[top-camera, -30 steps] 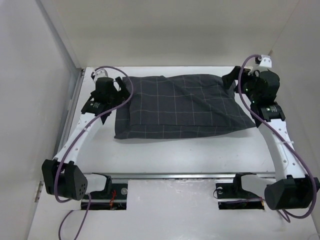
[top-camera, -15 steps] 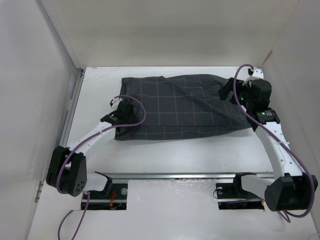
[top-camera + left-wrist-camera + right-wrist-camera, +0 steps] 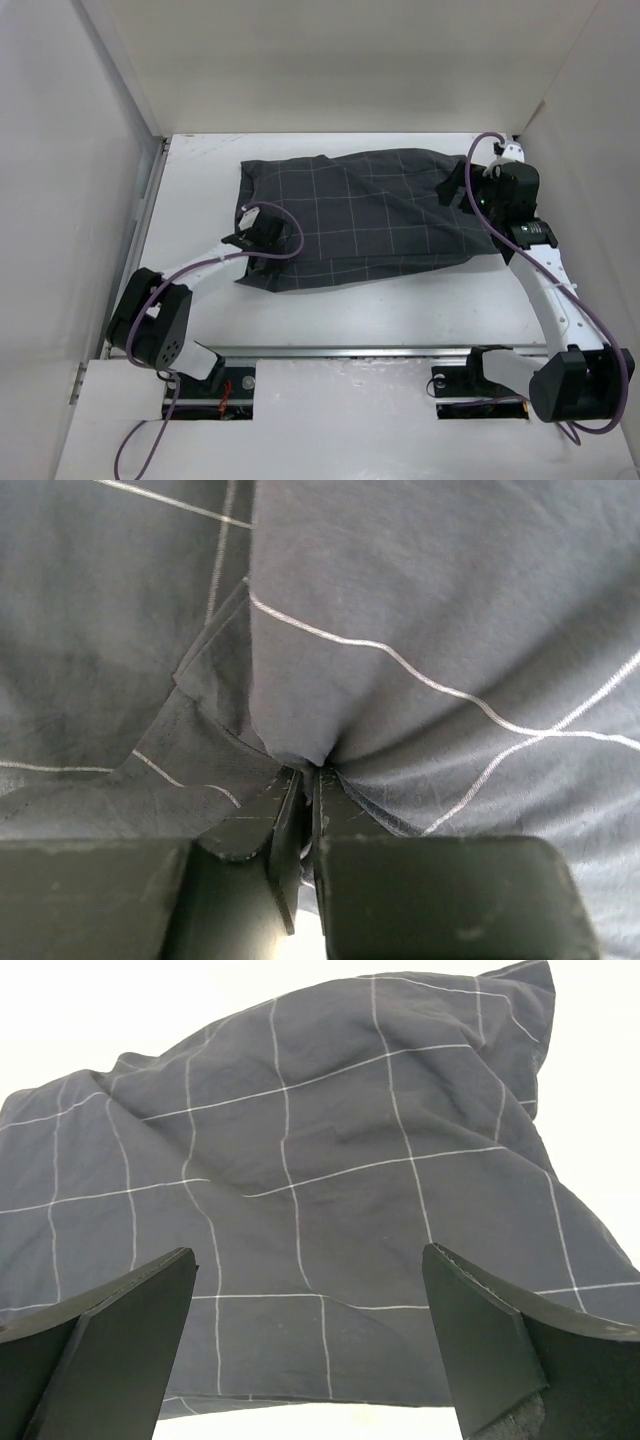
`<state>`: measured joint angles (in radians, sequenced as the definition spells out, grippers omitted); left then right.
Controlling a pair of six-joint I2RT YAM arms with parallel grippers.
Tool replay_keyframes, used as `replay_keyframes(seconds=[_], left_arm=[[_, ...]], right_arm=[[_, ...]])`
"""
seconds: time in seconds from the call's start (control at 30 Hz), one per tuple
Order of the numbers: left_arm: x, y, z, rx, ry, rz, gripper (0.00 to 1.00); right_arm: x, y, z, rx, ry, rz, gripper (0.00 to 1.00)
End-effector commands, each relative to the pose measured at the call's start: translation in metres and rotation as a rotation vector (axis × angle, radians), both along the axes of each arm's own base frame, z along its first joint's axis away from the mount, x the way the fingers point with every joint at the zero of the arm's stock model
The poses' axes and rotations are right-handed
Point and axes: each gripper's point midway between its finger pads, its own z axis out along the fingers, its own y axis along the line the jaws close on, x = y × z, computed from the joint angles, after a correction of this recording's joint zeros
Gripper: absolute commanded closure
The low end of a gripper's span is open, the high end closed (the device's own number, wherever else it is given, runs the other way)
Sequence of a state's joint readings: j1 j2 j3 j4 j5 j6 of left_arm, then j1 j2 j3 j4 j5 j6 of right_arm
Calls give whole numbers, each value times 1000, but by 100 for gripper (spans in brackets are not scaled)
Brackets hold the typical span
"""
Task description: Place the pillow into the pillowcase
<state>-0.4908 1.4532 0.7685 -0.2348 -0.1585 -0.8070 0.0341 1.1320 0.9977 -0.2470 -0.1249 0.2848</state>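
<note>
The pillowcase (image 3: 370,215) lies across the middle of the table as a plump dark grey checked cloth. It fills the left wrist view (image 3: 430,600) and most of the right wrist view (image 3: 330,1140). My left gripper (image 3: 278,247) sits at its near left corner. There its jaws (image 3: 308,776) are shut on a pinched fold of the cloth. My right gripper (image 3: 460,186) stands open at the right end of the case, its fingers (image 3: 140,1310) wide apart well above the cloth. The pillow is hidden; no white cushion shows.
The white table (image 3: 330,310) is boxed in by a left wall (image 3: 60,200), a back wall (image 3: 350,70) and a right wall (image 3: 600,150). A metal rail (image 3: 350,350) and both arm bases run along the near edge.
My left arm swung from the case's far left corner to its near left corner and shut on the cloth there. The near left edge shifted slightly. The right gripper stayed open and came down somewhat.
</note>
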Motion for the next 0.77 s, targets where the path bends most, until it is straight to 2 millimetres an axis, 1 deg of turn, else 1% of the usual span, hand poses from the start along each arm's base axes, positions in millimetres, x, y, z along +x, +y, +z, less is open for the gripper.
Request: replay_keyframes(seconds=[0.0,0.03,0.07,0.1,0.17,0.2,0.23,0.27,0.3,0.33,0.37,0.4,0.43,0.47,0.5,0.6,0.67,0.73], left_arm=[[-50,36,-33,155,215,83,100],[-53,37,-33,158,226,91,100],[-60,40,-34,180,247,100,100],[-61,43,-32,186,242,116,100],[-59,45,-21,183,217,146,100],[-60,46,-18,180,212,146,100],[-54,47,-10,183,181,154,100],[-44,40,10,157,119,149,98],[-43,44,21,170,106,156,80],[-39,42,35,169,68,163,53],[-32,47,57,180,-3,188,1],[-28,46,80,179,-46,199,0],[-24,49,96,173,-86,228,0],[-19,57,112,189,-137,262,0],[-15,58,139,157,-204,280,0],[-12,68,176,130,-314,323,0],[-12,69,189,116,-356,320,0],[-12,72,202,109,-388,320,0]], right_arm=[[0,-9,22,-9,-51,-49,0],[-1,-9,25,-8,-62,-50,0],[-1,-11,29,-12,-65,-60,0],[0,-11,34,-11,-76,-60,0],[-1,-11,32,-12,-67,-60,0],[-1,-11,37,-11,-77,-60,0],[-1,-11,37,-11,-77,-60,0],[-1,-11,37,-11,-77,-60,0],[-1,-11,37,-11,-77,-60,0],[0,-11,41,-10,-86,-60,0],[0,-11,41,-10,-86,-60,0],[-2,-10,45,0,-94,-63,0],[-2,-12,45,-3,-94,-72,0],[-1,-12,49,-2,-104,-72,0],[-1,-14,49,-6,-104,-82,0],[0,-16,53,-10,-113,-92,0],[-3,-16,53,-10,-115,-92,0],[-3,-16,61,-19,-148,-89,0]])
